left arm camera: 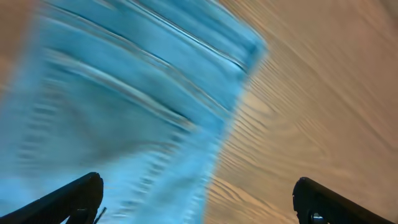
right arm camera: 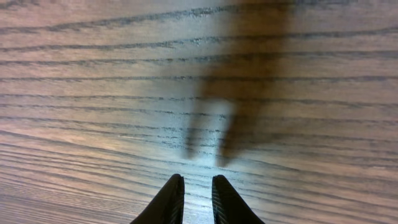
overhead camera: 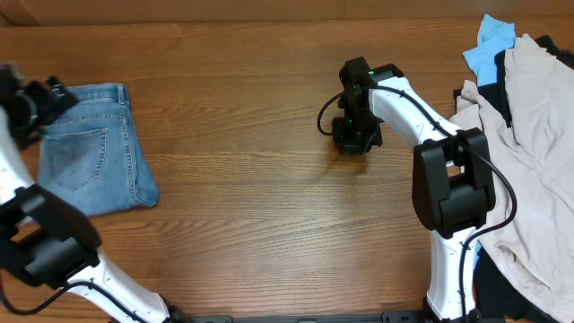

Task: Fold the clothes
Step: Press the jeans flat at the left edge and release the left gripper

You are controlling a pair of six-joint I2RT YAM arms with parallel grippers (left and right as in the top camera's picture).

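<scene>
The soft blue jeans (overhead camera: 94, 148) are lying folded in a block at the left of the table (overhead camera: 251, 206). The left end effector (left arm camera: 198, 186) is hanging spread wide over their edge. The right end effector (right arm camera: 198, 182) is hovering pressed together over the streaky wood. At the right edge, cream clothes (overhead camera: 534, 152) are lying heaped.

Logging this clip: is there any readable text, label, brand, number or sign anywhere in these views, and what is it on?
None can be read.
The folded light-blue denim jeans show only stitching and no legible tag, and the left wrist view of them is blurred.
The brown wooden table and the pile of beige garments carry no visible lettering.
</scene>
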